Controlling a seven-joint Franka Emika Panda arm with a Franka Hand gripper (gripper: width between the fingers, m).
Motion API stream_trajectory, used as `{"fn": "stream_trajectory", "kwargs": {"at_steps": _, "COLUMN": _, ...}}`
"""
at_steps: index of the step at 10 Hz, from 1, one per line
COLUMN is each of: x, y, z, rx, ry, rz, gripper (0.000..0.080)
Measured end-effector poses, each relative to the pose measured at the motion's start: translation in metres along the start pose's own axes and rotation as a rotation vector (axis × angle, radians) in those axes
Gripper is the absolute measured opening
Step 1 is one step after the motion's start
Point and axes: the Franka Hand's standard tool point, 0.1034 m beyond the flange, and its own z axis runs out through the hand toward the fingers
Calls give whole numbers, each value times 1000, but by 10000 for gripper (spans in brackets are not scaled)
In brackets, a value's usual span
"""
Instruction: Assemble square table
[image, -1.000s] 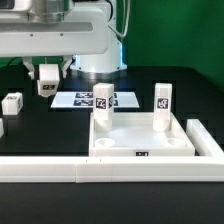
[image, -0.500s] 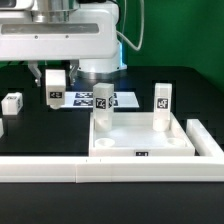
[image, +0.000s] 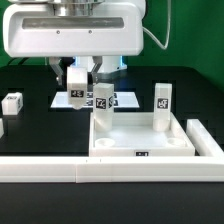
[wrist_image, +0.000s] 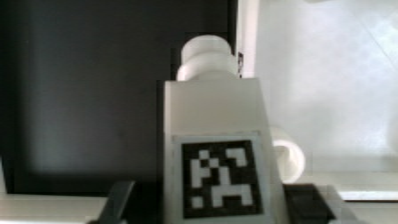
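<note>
Exterior view: our gripper (image: 79, 74), half closed, clamps a leg (image: 77, 94) upright. The tabletop (image: 130, 133) lies at four o'clock from it, and we judge its empty near sockets the target.

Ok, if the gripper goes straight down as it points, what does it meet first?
Probably the bare table: the leg held in the gripper hangs over it, short of the tabletop. Depth is unclear.

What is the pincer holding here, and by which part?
One white tagged leg, clamped by the pincer on the two sides of its tagged end.
</note>
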Motion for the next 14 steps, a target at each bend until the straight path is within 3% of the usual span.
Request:
{"fn": "stream_trajectory", "kwargs": {"at_steps": 3, "x": 0, "y": -3, "z": 1, "rx": 1, "ry": 0, "rz": 4, "gripper": 290}}
{"fn": "stream_trajectory", "kwargs": {"at_steps": 4, "x": 1, "y": -14, "z": 4, "rx": 8, "ry": 0, "rz": 8, "gripper": 290}}
{"fn": "stream_trajectory", "kwargs": {"at_steps": 9, "x": 34, "y": -79, "z": 4, "rx": 29, "ry": 40, "rz": 20, "gripper": 290}}
{"fn": "stream_trajectory", "kwargs": {"at_steps": 11, "x": 35, "y": -77, "z": 5, "rx": 26, "ry": 61, "rz": 12, "gripper": 291}}
{"fn": "stream_trajectory", "kwargs": {"at_steps": 14, "x": 44, "y": -82, "z": 8, "rx": 6, "ry": 290, "rz": 11, "gripper": 291}}
